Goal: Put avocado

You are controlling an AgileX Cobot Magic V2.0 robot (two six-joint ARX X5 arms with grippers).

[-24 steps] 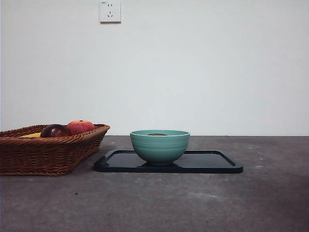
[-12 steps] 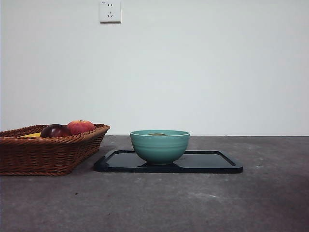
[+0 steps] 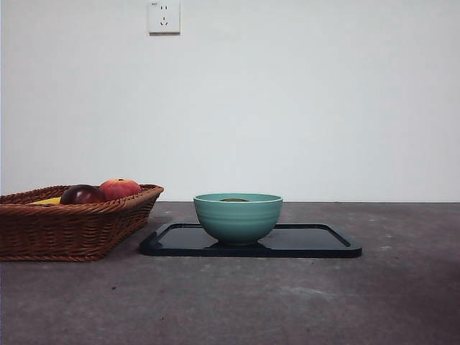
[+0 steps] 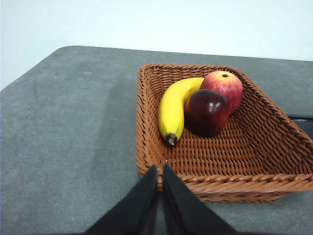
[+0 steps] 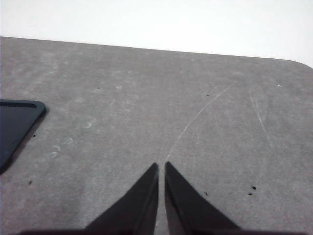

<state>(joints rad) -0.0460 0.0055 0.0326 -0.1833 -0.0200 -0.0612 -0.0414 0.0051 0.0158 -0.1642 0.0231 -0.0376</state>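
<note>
Avocado sits in teal bowl on black tray, only its dark top showing above the rim. Left claw pinched together, empty, beside wicker basket holding banana, maroon fruit, red-orange fruit. Right claw pinched together, empty, above bare worktop.

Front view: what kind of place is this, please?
Probably an indoor test bench, not a kitchen: a bare grey table against a plain white wall with one socket, holding only a wicker basket and a green bowl on a black tray.
</note>
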